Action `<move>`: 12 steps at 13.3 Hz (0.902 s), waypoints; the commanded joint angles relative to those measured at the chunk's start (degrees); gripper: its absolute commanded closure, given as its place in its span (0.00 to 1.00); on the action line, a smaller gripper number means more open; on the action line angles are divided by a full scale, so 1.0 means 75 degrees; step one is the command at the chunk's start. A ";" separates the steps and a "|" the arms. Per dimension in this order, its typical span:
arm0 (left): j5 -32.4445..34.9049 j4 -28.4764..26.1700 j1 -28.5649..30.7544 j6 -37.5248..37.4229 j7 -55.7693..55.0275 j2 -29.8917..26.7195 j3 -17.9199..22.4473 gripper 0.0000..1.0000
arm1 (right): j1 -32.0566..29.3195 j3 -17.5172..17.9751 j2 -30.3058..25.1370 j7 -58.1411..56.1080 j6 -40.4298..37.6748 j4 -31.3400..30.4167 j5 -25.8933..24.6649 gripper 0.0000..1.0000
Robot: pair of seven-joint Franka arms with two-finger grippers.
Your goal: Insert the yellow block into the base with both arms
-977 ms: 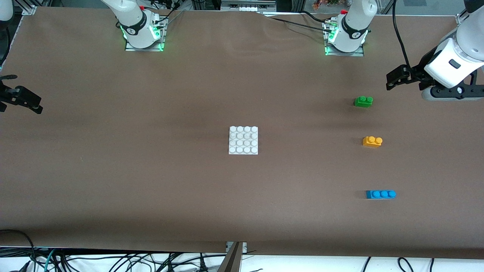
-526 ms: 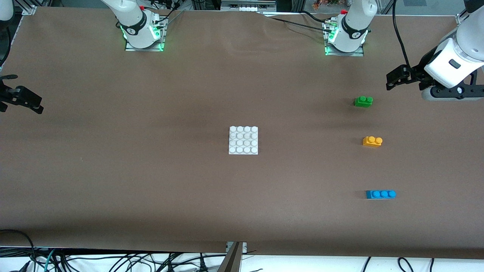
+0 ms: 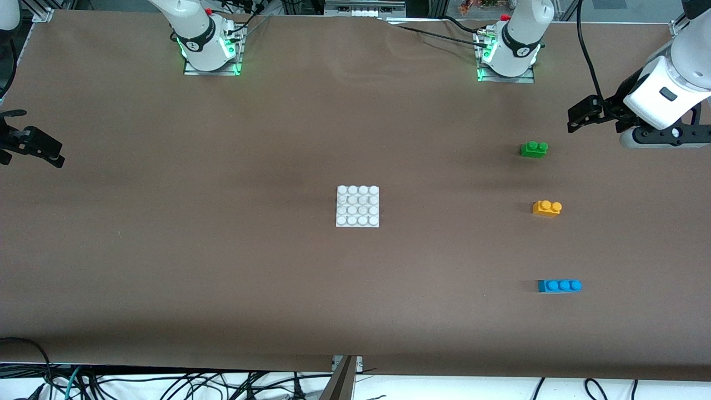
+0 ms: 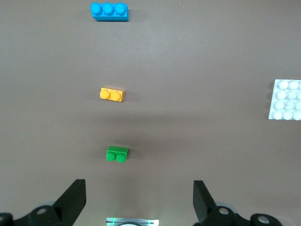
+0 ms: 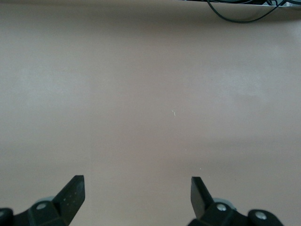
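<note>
Now both my jaws apart, empty: left gripper (image 3: 577, 118) and right gripper (image 3: 33, 149) above surface ends; small orange-yellow plastic two-stud brick (image 3: 547, 208) well apart from flat white studded square plate (image 3: 357, 206).

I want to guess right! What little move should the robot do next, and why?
Probably bring the open left end effector over the yellow block. The block sits untouched, apart from the base, and the open right end effector is over bare table.
</note>
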 commanded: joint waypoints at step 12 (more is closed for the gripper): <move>-0.0067 0.0143 0.0241 0.0436 0.0019 0.0577 0.0068 0.00 | -0.0091 0.0070 -0.0081 -0.0540 -0.0077 -0.0029 0.0123 0.00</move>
